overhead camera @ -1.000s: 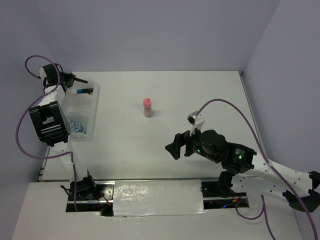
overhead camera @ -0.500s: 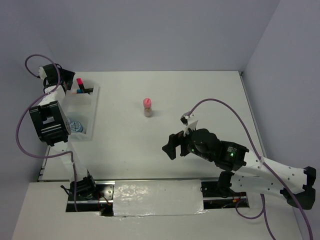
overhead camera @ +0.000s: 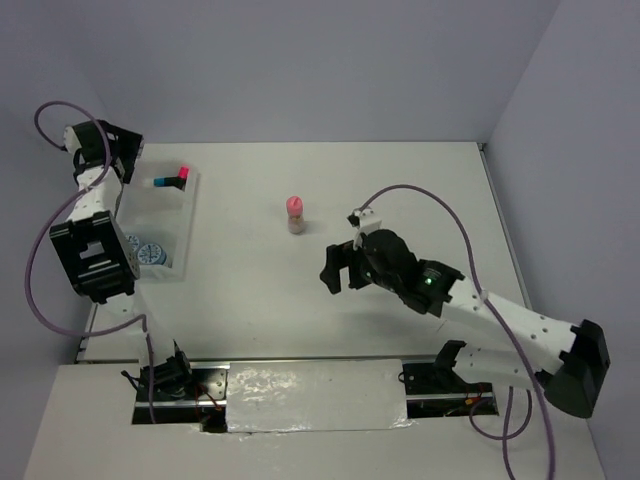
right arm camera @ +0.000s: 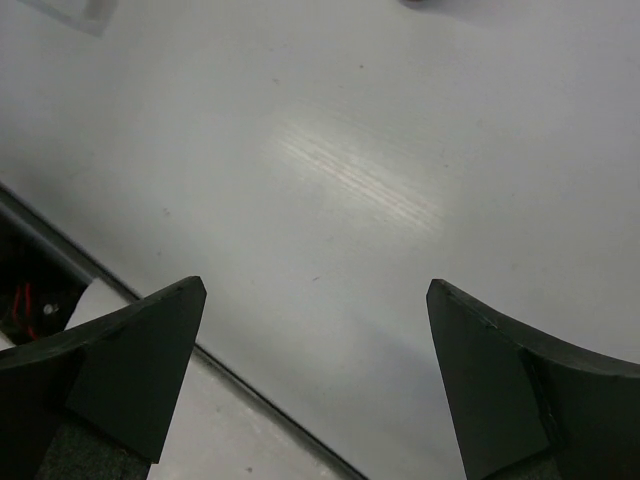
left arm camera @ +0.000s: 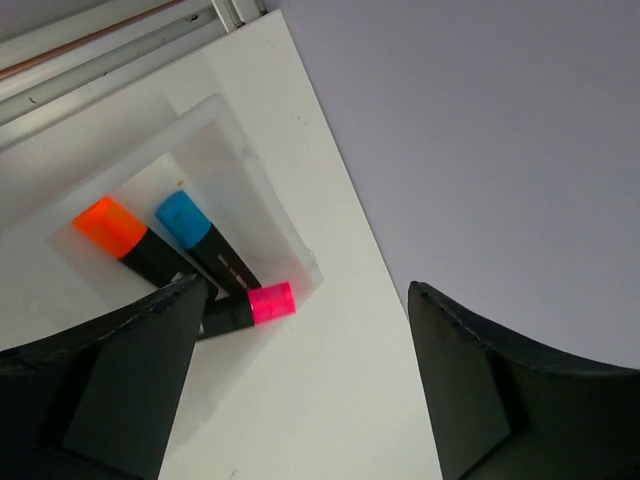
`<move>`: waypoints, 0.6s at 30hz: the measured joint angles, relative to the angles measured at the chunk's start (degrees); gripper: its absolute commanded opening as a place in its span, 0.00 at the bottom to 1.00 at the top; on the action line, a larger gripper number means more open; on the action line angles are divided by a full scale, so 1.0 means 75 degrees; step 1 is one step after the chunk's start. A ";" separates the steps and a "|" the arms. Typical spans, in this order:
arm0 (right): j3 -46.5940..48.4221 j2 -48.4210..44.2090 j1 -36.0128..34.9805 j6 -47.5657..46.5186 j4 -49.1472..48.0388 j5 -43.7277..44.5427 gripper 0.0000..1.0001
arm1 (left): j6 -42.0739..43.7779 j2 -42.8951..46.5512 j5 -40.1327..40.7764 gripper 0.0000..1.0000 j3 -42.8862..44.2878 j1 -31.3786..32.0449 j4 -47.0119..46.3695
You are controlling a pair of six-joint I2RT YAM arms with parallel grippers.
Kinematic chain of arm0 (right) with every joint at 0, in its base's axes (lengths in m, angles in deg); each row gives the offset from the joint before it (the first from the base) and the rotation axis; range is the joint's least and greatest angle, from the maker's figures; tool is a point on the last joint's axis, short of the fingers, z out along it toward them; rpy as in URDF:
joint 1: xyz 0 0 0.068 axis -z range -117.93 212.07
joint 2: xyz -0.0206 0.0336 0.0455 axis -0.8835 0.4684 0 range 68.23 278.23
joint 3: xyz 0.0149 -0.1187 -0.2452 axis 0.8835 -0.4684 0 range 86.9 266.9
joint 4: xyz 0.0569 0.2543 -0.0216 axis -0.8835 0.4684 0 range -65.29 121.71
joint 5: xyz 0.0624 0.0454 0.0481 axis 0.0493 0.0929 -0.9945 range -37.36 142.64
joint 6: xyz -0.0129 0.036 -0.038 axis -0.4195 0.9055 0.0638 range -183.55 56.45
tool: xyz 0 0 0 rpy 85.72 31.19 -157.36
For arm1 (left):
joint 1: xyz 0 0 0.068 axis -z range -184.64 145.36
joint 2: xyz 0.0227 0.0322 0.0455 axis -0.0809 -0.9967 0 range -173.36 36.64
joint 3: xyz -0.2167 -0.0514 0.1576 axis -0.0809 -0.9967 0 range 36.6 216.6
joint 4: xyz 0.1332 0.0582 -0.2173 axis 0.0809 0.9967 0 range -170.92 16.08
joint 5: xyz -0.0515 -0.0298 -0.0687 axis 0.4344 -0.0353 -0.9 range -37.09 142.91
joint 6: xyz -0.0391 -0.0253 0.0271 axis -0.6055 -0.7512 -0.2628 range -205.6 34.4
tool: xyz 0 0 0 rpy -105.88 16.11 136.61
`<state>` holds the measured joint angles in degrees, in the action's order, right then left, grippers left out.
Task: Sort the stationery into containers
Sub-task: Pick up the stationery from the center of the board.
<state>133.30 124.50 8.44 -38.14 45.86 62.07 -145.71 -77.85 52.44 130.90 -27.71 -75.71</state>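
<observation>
White links and boxy black joint housings on the left arm (overhead camera: 92, 258), trailed by a thin purple cable (overhead camera: 29, 275) in a wide loop. Same white and black on the right arm (overhead camera: 510, 318), with a small green light (overhead camera: 428, 281) and another purple cable (overhead camera: 405, 187) arching over. Matte black, broad, wedge-shaped left fingers (left arm camera: 110, 390) and right fingers (right arm camera: 120, 370), flat inner faces

The left arm (overhead camera: 95, 255) masks part of the small round blue rolls (overhead camera: 150, 251). The left finger (left arm camera: 110, 390) hides the barrel ends of the orange-capped black marker (left arm camera: 125, 235) and the pink-capped black marker (left arm camera: 258, 304).
</observation>
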 measured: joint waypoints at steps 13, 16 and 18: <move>0.3949 0.5537 0.1224 -0.1556 -0.0749 -0.0274 1.00 | 0.1839 0.5123 -0.0256 0.99 -0.1405 0.0082 0.1137; 0.4698 0.6365 0.1291 -0.1786 -0.0784 -0.0122 1.00 | 0.2419 0.5869 -0.0396 0.99 -0.2398 0.0291 0.1469; 0.4759 0.6519 0.1323 -0.1897 -0.0781 -0.0029 1.00 | 0.2687 0.6167 -0.0507 0.99 -0.3051 0.0481 0.1775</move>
<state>168.99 173.39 18.36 -52.37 40.00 61.85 -125.56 -31.60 48.64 108.02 -24.11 -62.40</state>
